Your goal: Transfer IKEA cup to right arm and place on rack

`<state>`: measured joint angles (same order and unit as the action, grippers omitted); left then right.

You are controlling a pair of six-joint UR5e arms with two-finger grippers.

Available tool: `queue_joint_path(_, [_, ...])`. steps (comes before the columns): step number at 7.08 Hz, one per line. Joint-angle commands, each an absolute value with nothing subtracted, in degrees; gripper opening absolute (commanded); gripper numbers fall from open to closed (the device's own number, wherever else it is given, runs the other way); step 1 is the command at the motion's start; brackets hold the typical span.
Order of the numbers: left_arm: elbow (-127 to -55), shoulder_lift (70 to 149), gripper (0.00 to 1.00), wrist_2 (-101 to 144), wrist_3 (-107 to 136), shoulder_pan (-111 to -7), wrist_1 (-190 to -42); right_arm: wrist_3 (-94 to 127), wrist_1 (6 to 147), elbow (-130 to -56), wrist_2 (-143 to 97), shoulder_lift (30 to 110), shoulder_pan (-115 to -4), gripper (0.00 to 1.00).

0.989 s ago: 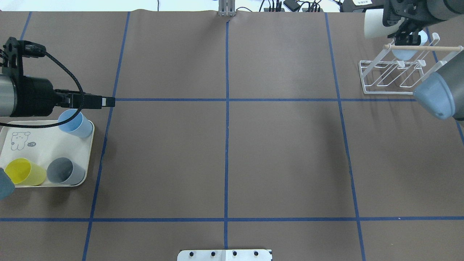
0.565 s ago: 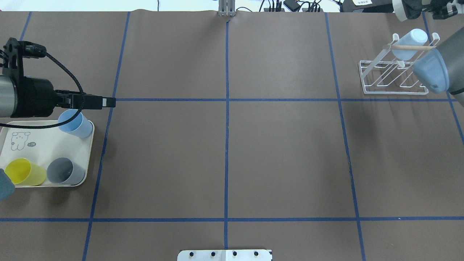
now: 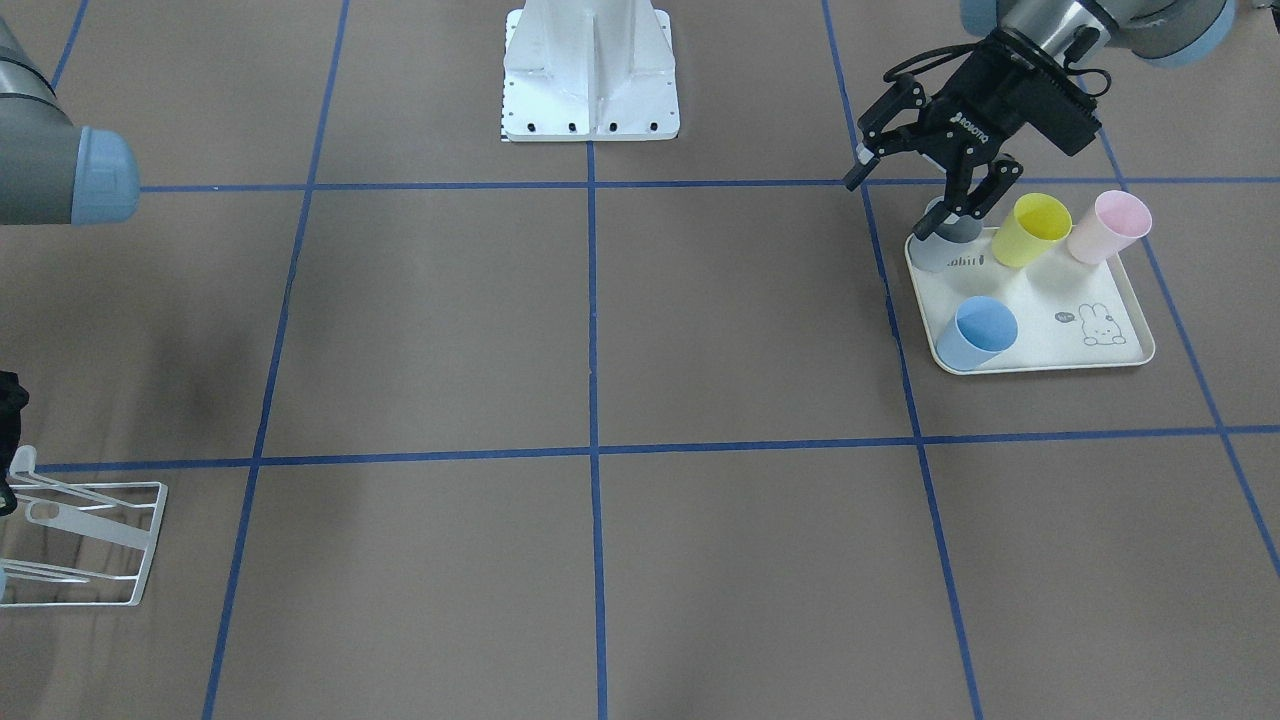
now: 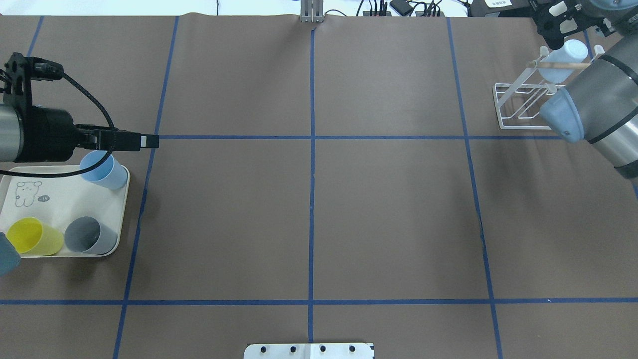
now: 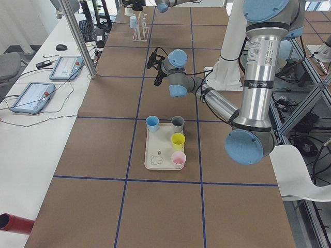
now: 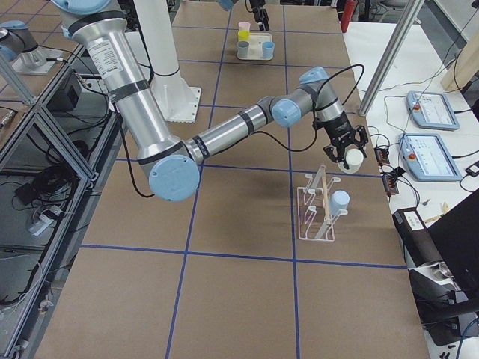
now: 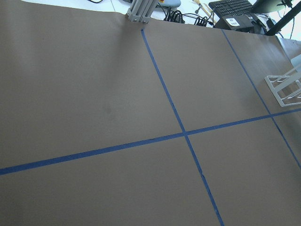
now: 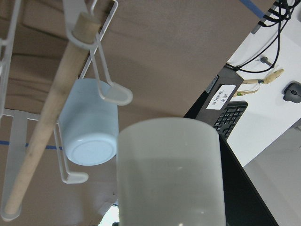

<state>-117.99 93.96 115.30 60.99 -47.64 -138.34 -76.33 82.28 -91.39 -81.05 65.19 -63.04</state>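
Observation:
My right gripper is shut on a white IKEA cup, held in the air just beyond the far end of the rack. The right wrist view shows that cup large and close. Beside it are the rack's wooden dowel and a light-blue cup hanging upside down on a prong. From overhead the right gripper sits behind the rack. Over the tray's edge my left gripper hangs open and empty, above a grey cup.
The cream rabbit-print tray holds blue, yellow, pink and grey cups. My right arm's elbow hangs well away from the rack. A keyboard and cables lie past the table's far edge.
The right gripper with the white cup drew back from over the rack toward the far edge. The left arm has stayed still.

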Motion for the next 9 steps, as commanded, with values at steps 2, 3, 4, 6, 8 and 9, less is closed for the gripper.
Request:
queue_joint_path(2, [-117.95, 93.96, 1.00, 115.40, 61.00, -47.55, -138.34, -76.03, 82.18, -89.04, -77.79, 65.39, -60.56, 0.16])
queue_joint_path(3, [-117.86, 93.96, 1.00, 115.31, 61.00, -47.55, -138.34, -75.94, 82.18, -88.86, -76.48, 65.48, -59.77, 0.17])
queue_joint_path(4, [-117.86, 93.96, 1.00, 115.40, 61.00, -47.55, -138.34, -75.68, 82.18, -88.51, -76.38, 65.48, -59.33, 0.18])
queue_joint_path(6, [-117.86, 93.96, 1.00, 115.31, 61.00, -47.55, -138.43, -75.50, 82.18, -87.89, -76.11, 65.57, -58.80, 0.20])
queue_joint_path(8, [-117.95, 93.96, 1.00, 115.40, 61.00, -47.55, -138.43, -75.24, 82.18, -86.75, -75.24, 65.48, -58.01, 0.26])
queue_joint_path(9, [-118.04, 93.96, 1.00, 115.66, 61.00, -47.55, -138.43, -75.32, 82.18, -86.66, -75.06, 65.57, -57.40, 0.37])
